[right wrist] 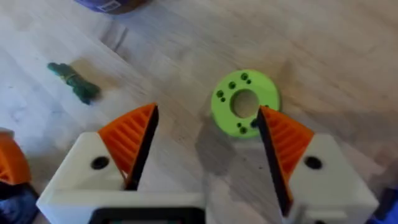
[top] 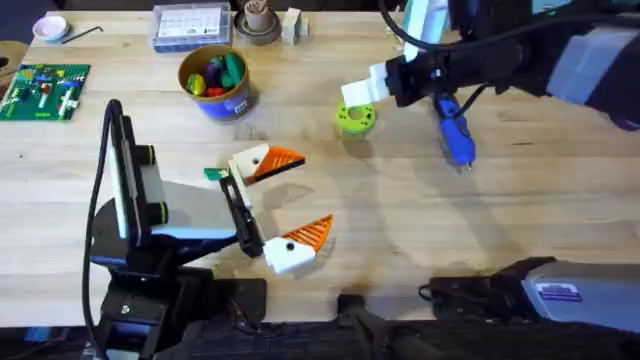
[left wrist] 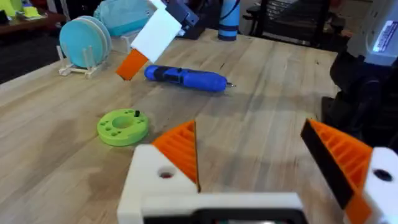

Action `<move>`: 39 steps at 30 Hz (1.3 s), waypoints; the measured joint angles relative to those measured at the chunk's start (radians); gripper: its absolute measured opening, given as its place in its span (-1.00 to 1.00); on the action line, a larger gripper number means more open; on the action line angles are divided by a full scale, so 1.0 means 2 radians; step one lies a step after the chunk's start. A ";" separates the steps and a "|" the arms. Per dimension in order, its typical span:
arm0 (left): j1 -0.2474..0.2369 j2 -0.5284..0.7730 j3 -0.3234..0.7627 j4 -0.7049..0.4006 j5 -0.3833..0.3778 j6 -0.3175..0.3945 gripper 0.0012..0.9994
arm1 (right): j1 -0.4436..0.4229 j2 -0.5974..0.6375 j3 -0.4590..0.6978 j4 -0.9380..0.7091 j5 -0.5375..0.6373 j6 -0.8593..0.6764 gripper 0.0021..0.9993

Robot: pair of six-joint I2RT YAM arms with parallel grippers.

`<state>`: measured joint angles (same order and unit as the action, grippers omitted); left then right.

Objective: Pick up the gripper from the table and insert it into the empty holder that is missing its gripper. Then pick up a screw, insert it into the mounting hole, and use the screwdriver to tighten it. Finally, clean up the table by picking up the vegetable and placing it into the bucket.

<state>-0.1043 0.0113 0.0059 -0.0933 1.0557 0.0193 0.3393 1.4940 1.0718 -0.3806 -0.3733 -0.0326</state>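
Observation:
My right gripper [top: 362,98] hangs open just above a lime-green disc [right wrist: 245,102], and both its white mounts carry orange fingers [right wrist: 134,134]. My left gripper [top: 300,197] stands open over the table's middle, also with two orange fingers [left wrist: 179,148]. The blue screwdriver [top: 452,130] lies on the table right of the disc, under the right arm. The dark-green vegetable [top: 215,173] lies beside the left gripper's far finger. The blue bucket [top: 215,80], with toy foods inside, stands at the back left. A loose gripper, an empty holder and a loose screw are out of view.
A green board [top: 45,90] with parts lies at the far left. A clear box [top: 192,27] and a round stand [top: 258,22] are at the back edge. In the left wrist view a rack of teal plates [left wrist: 84,42] stands on the table's far left edge.

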 joint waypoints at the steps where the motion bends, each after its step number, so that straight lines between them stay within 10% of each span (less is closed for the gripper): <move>1: 0.000 0.000 0.000 0.000 0.000 0.000 0.99 | 0.000 -0.001 0.003 -0.003 0.013 -0.015 0.99; 39: 0.000 0.000 0.000 0.000 0.000 0.000 0.99 | 0.011 0.119 0.004 0.012 0.108 -0.085 -0.05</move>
<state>-0.1043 0.0109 0.0059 -0.0933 1.0557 0.0193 0.3618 1.7314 1.0805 -0.3569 -0.1573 -0.2035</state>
